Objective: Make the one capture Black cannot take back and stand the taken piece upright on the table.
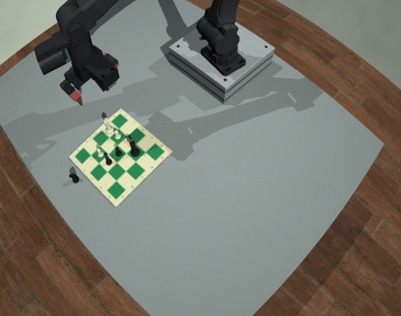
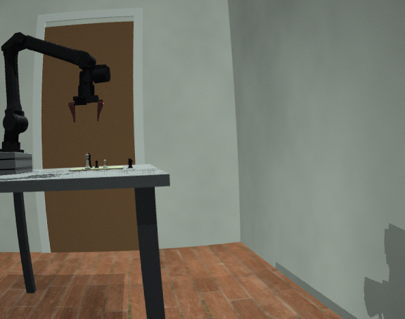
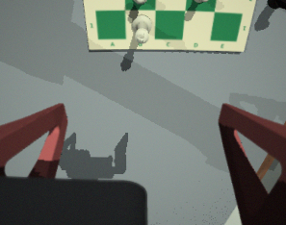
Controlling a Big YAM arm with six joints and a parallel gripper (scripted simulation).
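Note:
The small green and cream chessboard [image 1: 122, 155] lies on the grey table top. A tall white piece [image 1: 108, 126] stands on B1, also in the wrist view [image 3: 143, 29]. Two white pawns [image 1: 117, 133] [image 1: 99, 151] stand further in. Two small black pieces [image 1: 108, 159] [image 1: 117, 151] and a tall black piece [image 1: 134, 148] stand mid-board. A black piece [image 1: 73, 177] stands upright on the table beside the board, also in the exterior view [image 2: 129, 163]. My gripper [image 2: 86, 118] hangs high above the table just off the board's rank 1 edge, wide open and empty [image 3: 143, 144].
The arm's base sits on a grey metal block [image 1: 223, 66] at the back of the table. A wide stretch of bare table lies beyond the board's far side in the exterior view.

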